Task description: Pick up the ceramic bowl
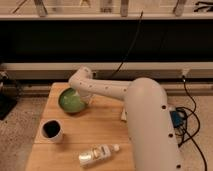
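Note:
The ceramic bowl (71, 101), green and glossy, is at the far left of the wooden table (100, 132), sitting upright on its base. My gripper (85, 96) is at the bowl's right rim, at the end of the white arm (107, 90) that reaches in from the right. It is shut on that rim, with its fingertips hidden behind the wrist and the bowl.
A white mug (52, 130) with a dark inside stands at the front left of the table. A clear plastic bottle (97, 155) lies on its side near the front edge. The arm's bulky white body (150, 130) covers the table's right side. Cables trail on the floor to the right.

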